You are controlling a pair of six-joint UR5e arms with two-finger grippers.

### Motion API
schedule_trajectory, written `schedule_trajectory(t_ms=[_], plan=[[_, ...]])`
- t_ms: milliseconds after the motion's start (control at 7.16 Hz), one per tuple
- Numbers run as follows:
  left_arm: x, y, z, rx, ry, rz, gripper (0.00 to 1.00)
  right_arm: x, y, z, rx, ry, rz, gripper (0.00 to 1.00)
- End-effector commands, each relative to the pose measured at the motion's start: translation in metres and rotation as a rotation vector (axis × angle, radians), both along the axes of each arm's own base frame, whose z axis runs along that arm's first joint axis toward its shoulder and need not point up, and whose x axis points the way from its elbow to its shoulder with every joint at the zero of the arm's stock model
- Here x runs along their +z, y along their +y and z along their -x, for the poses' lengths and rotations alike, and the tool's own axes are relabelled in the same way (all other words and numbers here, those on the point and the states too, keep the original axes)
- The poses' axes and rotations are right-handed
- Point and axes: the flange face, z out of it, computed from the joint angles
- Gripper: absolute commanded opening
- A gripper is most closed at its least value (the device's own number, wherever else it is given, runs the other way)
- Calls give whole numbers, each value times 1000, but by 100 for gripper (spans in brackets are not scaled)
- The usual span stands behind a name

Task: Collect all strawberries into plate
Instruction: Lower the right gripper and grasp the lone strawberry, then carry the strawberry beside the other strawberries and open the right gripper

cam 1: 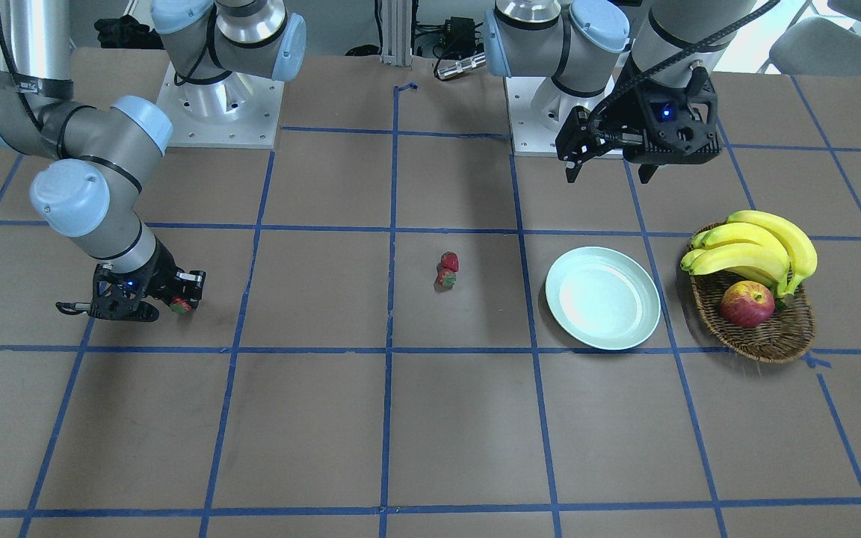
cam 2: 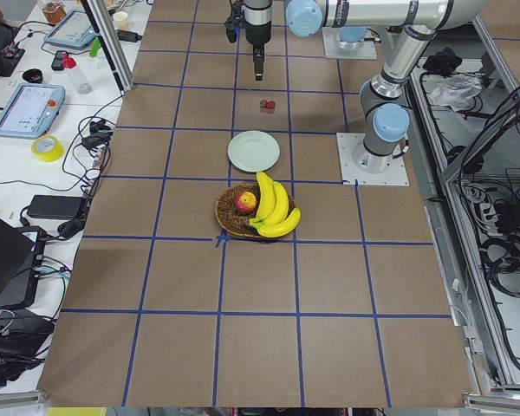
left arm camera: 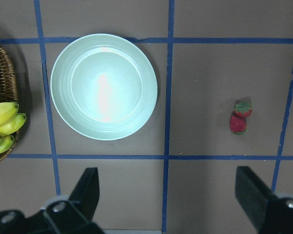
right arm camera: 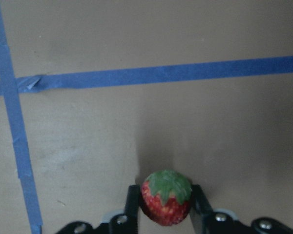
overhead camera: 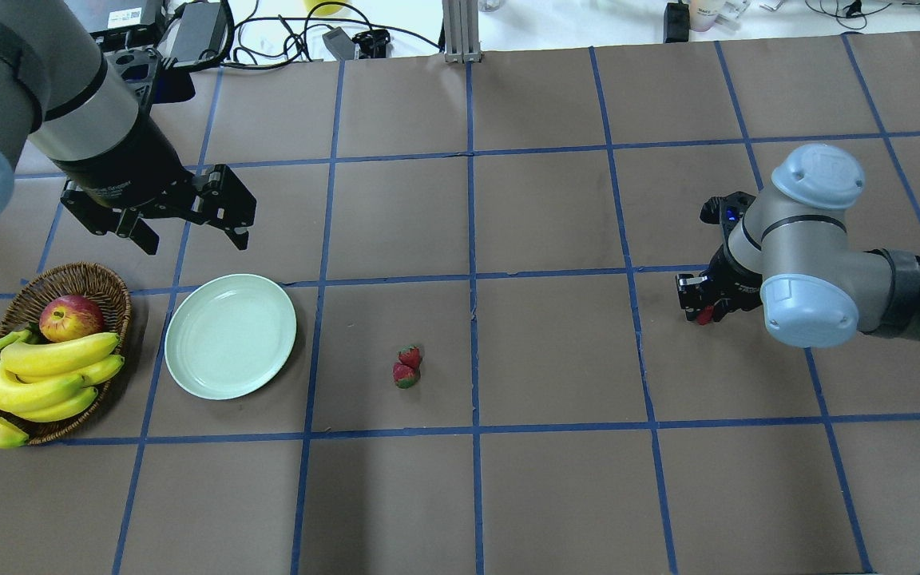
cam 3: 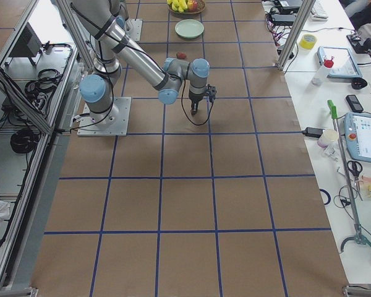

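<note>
Two strawberries (overhead camera: 407, 366) lie touching each other on the table, right of the plate; they also show in the front view (cam 1: 447, 270) and the left wrist view (left arm camera: 239, 117). The pale mint plate (overhead camera: 230, 335) lies bare next to the basket; it also shows in the front view (cam 1: 602, 297) and the left wrist view (left arm camera: 103, 87). My right gripper (right arm camera: 166, 207) is shut on a third strawberry (right arm camera: 166, 196), low over the table far to the right (overhead camera: 705, 314). My left gripper (overhead camera: 192, 234) is open and empty, high above the table behind the plate.
A brown wicker basket (overhead camera: 101, 283) left of the plate holds a red-yellow apple (overhead camera: 70, 317) and a bunch of bananas (overhead camera: 25, 382). Blue tape lines grid the brown table. Cables and devices lie along the far edge (overhead camera: 284, 32).
</note>
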Motion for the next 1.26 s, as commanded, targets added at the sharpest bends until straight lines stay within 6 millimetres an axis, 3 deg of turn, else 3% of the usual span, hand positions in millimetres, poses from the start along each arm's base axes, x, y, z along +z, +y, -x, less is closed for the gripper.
schedule_trajectory(t_ms=[0, 140, 279, 419, 559, 838, 977, 1117], plan=[[-1, 0, 0, 0, 0, -4, 100, 16, -8, 2, 1, 12, 32, 15], [0, 0, 0, 0, 1, 1, 100, 55, -20, -8, 26, 25, 88, 14], [-1, 0, 0, 0, 0, -2, 100, 83, -25, -53, 95, 17, 72, 14], [0, 0, 0, 0, -1, -1, 100, 102, -24, -134, 156, 16, 105, 14], [0, 0, -1, 1, -1, -1, 100, 99, -7, -213, 213, -7, 119, 14], [0, 0, -1, 1, -1, -1, 100, 71, 8, -327, 195, -85, 163, 13], [0, 0, -1, 2, -1, -1, 100, 57, 2, -360, 182, -91, 158, 14], [-1, 0, 0, 0, -1, -2, 100, 47, 0, -376, 134, -104, 140, 13]])
